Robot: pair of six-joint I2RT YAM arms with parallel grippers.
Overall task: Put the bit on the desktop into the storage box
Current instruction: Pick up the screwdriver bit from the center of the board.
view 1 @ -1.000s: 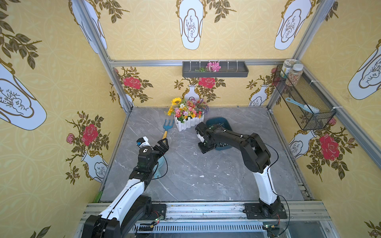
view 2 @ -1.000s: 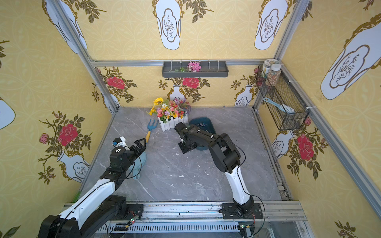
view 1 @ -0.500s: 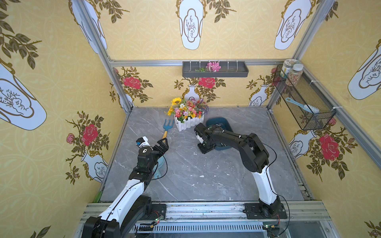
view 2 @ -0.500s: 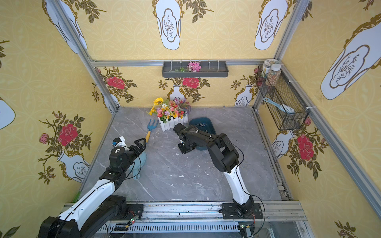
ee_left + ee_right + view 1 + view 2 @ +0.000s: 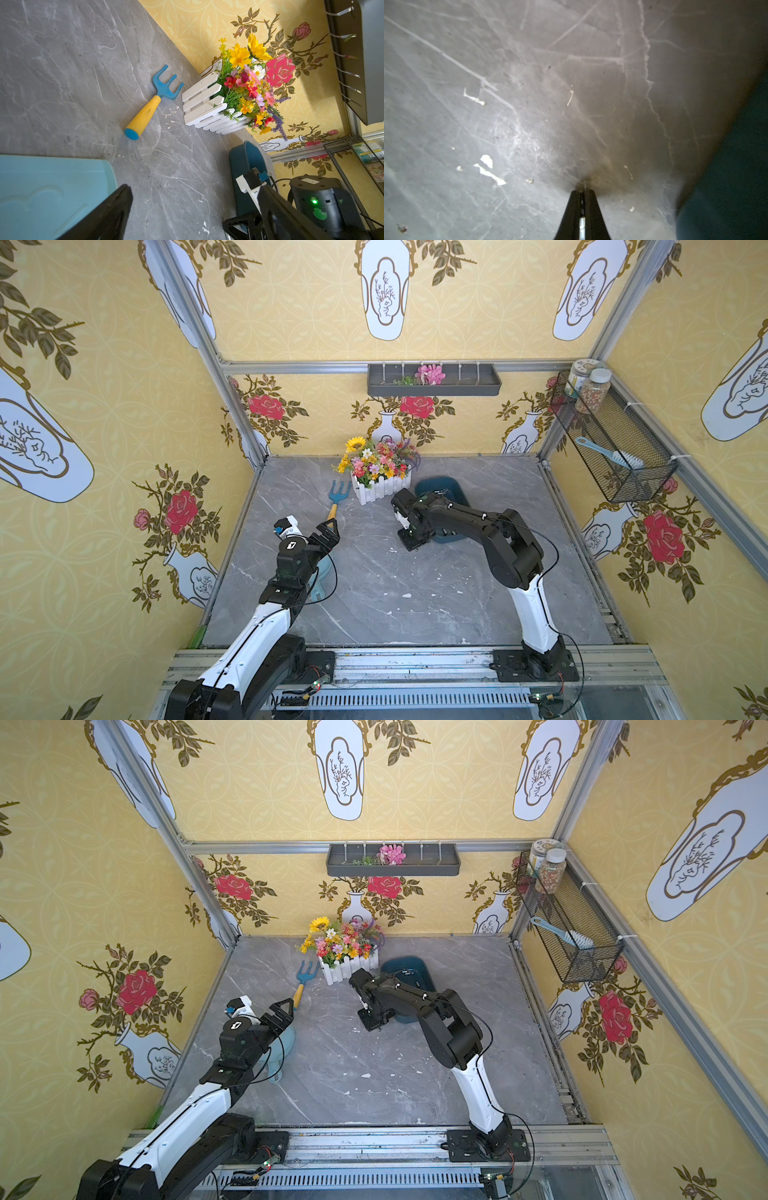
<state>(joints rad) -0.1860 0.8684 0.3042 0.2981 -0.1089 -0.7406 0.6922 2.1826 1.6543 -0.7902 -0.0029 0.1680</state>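
Right fingers [image 5: 571, 209] pinched a thin silvery bit [image 5: 582, 225] on the table [image 5: 529, 83] beside the storage box [image 5: 726, 187]. Left fingers [image 5: 108, 216] stood spread

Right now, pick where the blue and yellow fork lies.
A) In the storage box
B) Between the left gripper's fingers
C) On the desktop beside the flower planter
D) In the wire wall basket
C: in both top views the fork lies flat on the desktop, its tines next to the white planter.
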